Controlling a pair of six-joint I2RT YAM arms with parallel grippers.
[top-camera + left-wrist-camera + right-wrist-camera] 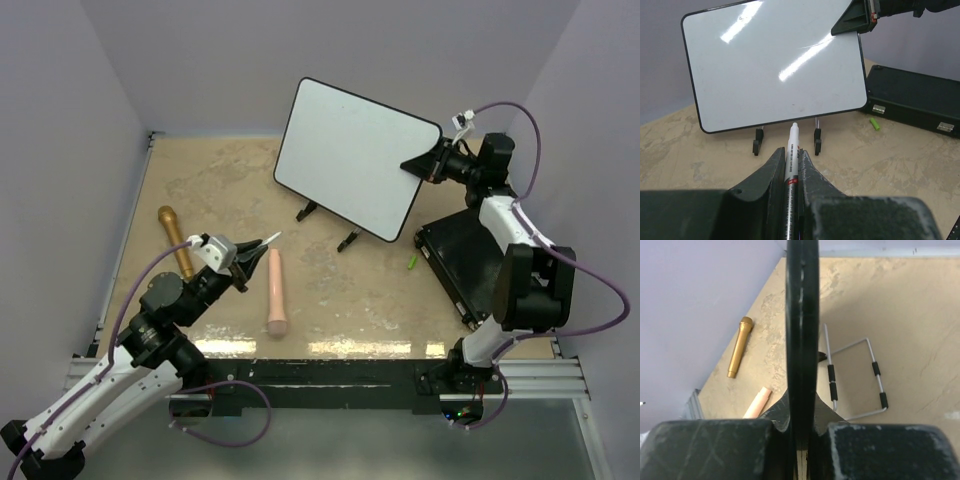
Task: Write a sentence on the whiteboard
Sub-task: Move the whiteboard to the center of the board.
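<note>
Bright, even overhead light throws long glare streaks across the whiteboard ahead of the left gripper, whose near body is blurred.

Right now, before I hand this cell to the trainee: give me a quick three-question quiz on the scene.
1. True or false: the whiteboard carries green writing.
2. Pick one: the left hand is shut on A) an eraser, B) the marker, C) nothing.
3. Short answer: which part of the whiteboard does the right hand clamp?

Key:
1. False, the board is blank.
2. B.
3. Its right edge, near the upper corner.
</note>
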